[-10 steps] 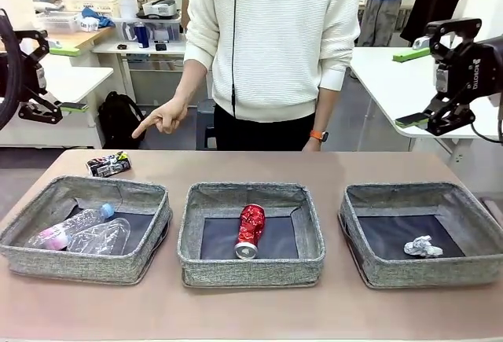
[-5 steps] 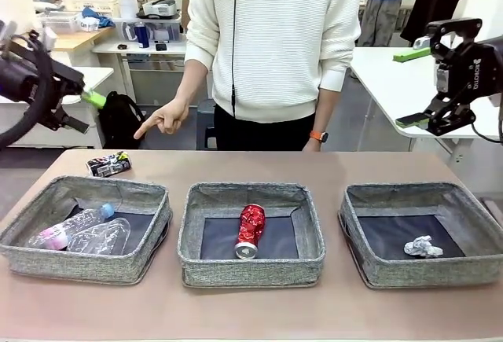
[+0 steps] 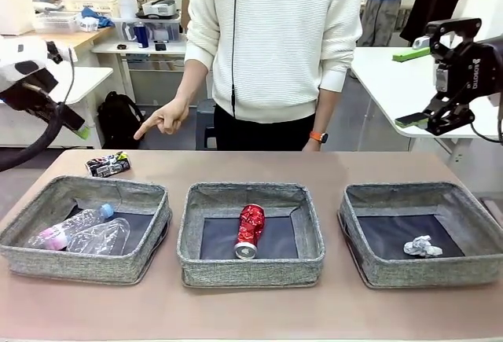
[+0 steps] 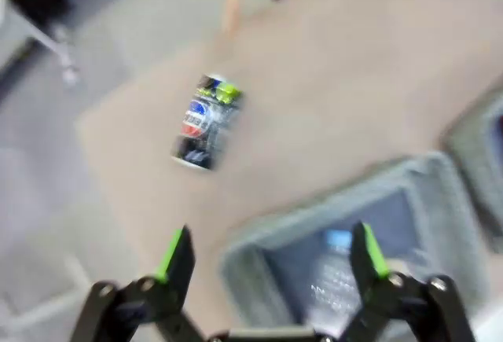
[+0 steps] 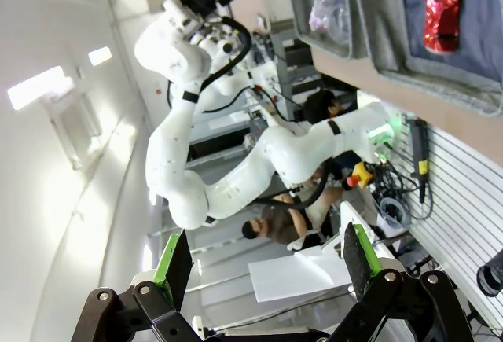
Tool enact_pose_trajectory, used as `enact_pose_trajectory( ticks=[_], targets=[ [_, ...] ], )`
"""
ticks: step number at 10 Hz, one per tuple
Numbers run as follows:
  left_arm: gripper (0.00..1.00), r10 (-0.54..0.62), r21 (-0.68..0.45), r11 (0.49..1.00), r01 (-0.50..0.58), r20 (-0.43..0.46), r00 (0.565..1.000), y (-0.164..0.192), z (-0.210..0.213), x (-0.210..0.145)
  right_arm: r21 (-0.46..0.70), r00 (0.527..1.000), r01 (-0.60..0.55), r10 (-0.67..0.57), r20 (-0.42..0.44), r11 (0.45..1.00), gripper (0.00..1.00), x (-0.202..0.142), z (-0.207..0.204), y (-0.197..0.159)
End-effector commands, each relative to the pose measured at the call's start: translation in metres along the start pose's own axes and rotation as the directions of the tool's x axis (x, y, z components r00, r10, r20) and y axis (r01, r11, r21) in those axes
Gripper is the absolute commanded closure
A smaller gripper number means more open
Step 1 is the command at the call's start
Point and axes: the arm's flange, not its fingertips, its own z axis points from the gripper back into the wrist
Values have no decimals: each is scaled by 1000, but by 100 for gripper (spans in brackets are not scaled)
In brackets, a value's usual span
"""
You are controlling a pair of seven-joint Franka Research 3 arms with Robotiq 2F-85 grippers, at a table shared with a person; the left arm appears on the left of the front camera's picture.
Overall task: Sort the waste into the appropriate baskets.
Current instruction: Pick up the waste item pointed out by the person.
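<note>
Still outside any bin: crushed black can (image 3: 108,165) on the table (image 3: 259,310) behind the left basket (image 3: 47,259), under the person's pointing hand (image 3: 161,117). Already sorted: clear bottle (image 3: 69,227) and plastic cup (image 3: 102,239) left, red can (image 3: 250,230) in middle basket (image 3: 251,267), paper ball (image 3: 422,246) in right basket (image 3: 409,275). Both raised, jaws spread, gripping nothing: left gripper (image 4: 271,259), right gripper (image 5: 263,259).

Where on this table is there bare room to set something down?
Bare table runs along the near edge before all three baskets, and along the far edge right of the crushed black can. The right basket holds just a paper ball. The left basket holds just two clear plastic items.
</note>
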Motion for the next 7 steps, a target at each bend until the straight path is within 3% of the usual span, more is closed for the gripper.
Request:
enact_pose_trajectory(
  ticks=[1,2,6,7],
  targets=[
    [0,36,191,980,-56,102,994,-3,2,-9,19,1000,-22,22,-6,1000,0,1,3,3],
    [0,0,0,1000,0,0,1000,0,0,0,19,1000,-22,22,-6,1000,0,1,3,3],
    [0,-17,33,999,17,20,1000,-6,-4,-2,19,1000,-22,22,-6,1000,0,1,3,3],
    [0,-127,-62,991,122,-70,989,5,-16,7,19,1000,-22,22,-6,1000,0,1,3,3]
  ],
)
